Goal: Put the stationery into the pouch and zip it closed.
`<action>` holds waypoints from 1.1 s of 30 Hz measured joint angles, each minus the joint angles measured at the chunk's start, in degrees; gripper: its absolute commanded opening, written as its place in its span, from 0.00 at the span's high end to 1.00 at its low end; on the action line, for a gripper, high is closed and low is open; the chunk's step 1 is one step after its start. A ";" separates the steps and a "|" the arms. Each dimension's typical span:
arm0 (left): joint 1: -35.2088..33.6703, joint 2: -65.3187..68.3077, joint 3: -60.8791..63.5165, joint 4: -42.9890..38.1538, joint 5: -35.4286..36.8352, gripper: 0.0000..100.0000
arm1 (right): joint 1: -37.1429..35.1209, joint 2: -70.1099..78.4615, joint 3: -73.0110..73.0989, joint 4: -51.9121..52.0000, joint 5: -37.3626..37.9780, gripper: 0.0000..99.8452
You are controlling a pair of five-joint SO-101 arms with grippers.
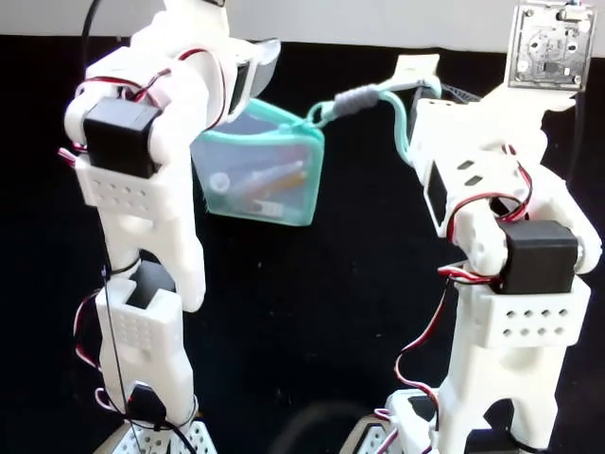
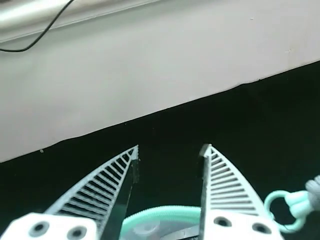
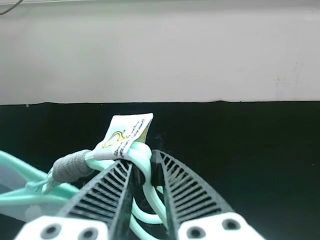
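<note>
A teal see-through pouch lies on the black table, with pens and other stationery visible inside. My left gripper is open at its upper left corner. In the left wrist view the pouch rim sits deep between the spread fingers of that gripper, and its teal ring is off to the side. A teal cord with a grey wrap and a paper tag runs to my right gripper, which is shut on it.
A black cloth covers the table below the pouch. A white wall rises behind the far edge. A small square board sits at the upper right, above the right arm. Both arm bases stand at the near edge.
</note>
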 measured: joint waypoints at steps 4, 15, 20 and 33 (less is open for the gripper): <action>0.79 -0.88 0.00 0.00 0.00 1.00 | 0.00 0.00 0.00 -0.62 0.00 0.99; 12.48 -18.55 16.62 0.00 0.00 0.99 | 0.00 0.00 0.00 -0.88 0.00 0.99; 15.03 -26.64 39.91 0.00 0.00 0.99 | 0.00 0.00 0.00 -0.88 0.00 0.99; -5.54 -41.14 74.29 -6.33 0.09 0.99 | 0.00 0.00 0.00 -0.88 0.00 0.99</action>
